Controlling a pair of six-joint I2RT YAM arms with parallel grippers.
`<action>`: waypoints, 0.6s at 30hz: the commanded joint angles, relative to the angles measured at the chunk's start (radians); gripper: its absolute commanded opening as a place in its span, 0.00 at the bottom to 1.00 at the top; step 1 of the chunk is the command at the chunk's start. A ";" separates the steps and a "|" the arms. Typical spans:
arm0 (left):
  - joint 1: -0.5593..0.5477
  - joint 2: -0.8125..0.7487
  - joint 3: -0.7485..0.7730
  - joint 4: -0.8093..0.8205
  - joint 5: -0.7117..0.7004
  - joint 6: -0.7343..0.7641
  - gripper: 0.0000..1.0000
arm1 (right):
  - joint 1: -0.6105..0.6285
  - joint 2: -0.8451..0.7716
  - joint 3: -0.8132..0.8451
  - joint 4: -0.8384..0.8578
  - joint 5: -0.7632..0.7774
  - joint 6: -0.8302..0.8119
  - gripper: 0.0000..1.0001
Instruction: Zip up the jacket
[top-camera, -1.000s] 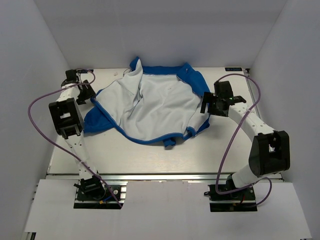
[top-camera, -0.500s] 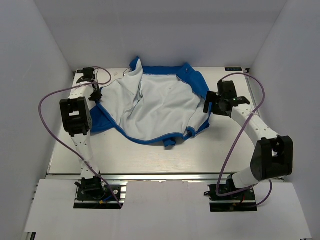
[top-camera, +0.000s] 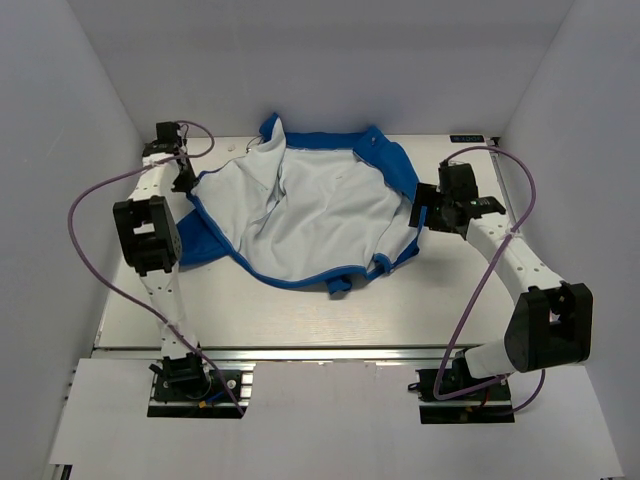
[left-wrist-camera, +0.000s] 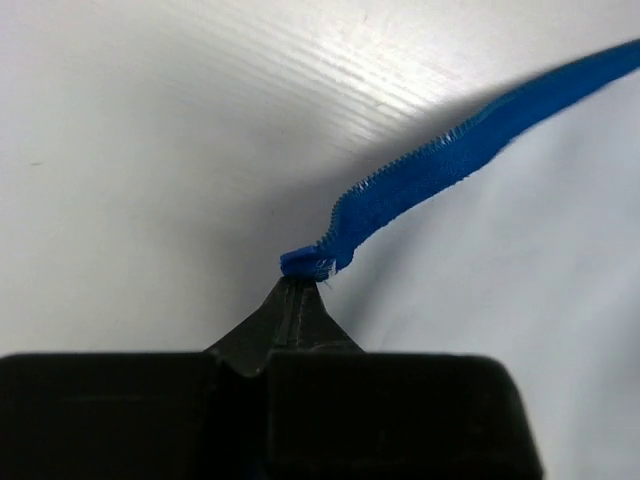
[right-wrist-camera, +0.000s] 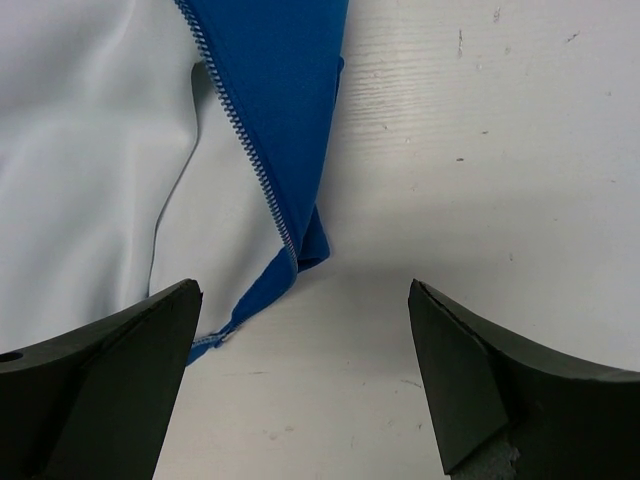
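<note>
Both arms have moved. The left tool (top-camera: 186, 180) has closed on its piece of the jacket (top-camera: 310, 215) and risen a little. The right arm's elbow has swung out toward the right edge, while its tool has kept its place at the garment's right flap.

At the left, the left wrist view shows the left tool (left-wrist-camera: 300, 285) pinched fully shut on the very tip of the left zipper edge (left-wrist-camera: 400, 175). The blue tape and its teeth run away from the tips, up and to the right. Holding the end like this looks meant to pull that front edge straight and out to the side, where it can be found and lined up.

The jacket lies opened out across the far middle of the surface with its white lining (top-camera: 330, 200) facing up and blue showing only around the border. Nothing is zipped yet, and the two front edges are well apart.

At the right, the right tool (right-wrist-camera: 303, 290) is spread wide and holds nothing. It hangs over the lower end of the right zipper edge (right-wrist-camera: 250, 150), near the right edge of the surface. I judge it is placed to close on that end so that both bottoms can be brought together.
</note>
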 joint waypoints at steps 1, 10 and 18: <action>-0.069 -0.306 0.027 0.001 0.056 -0.016 0.00 | -0.009 -0.011 -0.025 -0.024 0.002 -0.008 0.89; -0.583 -0.609 -0.328 0.111 -0.142 -0.054 0.00 | -0.009 -0.093 -0.135 -0.034 -0.029 0.044 0.89; -0.966 -0.549 -0.477 0.067 -0.177 -0.215 0.00 | -0.009 -0.192 -0.273 0.014 -0.077 0.134 0.89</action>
